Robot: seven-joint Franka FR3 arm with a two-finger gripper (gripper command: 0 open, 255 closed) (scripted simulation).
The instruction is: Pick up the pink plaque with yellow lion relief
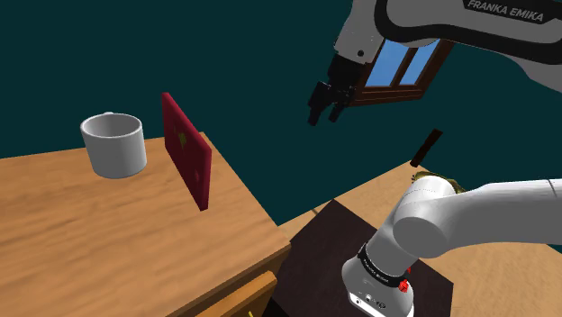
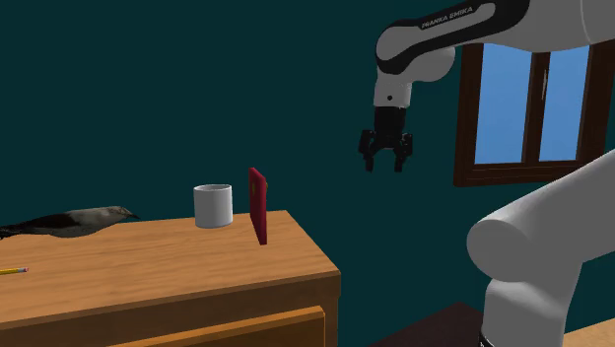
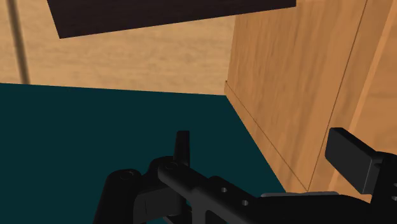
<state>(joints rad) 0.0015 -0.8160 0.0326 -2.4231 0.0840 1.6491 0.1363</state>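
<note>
The plaque (image 1: 186, 149) is a thin dark pinkish-red slab standing upright on edge on the wooden table (image 1: 108, 239), near its right side in the shoulder view. A small yellow mark shows on its face. In the second exterior view the plaque (image 2: 258, 204) is seen edge-on. My gripper (image 1: 324, 115) hangs in the air well off the table's edge, higher than the plaque and to its right. Its fingers stand apart with nothing between them, as the gripper (image 2: 384, 164) shows against the teal wall. In the wrist view the gripper (image 3: 267, 153) looks down past the table's wooden side (image 3: 299, 83).
A white mug (image 1: 114, 144) stands just left of the plaque. A grey bird figure (image 2: 74, 222) and a pencil (image 2: 12, 269) lie at the table's far end. A wood-framed window (image 2: 532, 104) is on the teal wall. The dark stand (image 1: 324, 252) sits beside the table.
</note>
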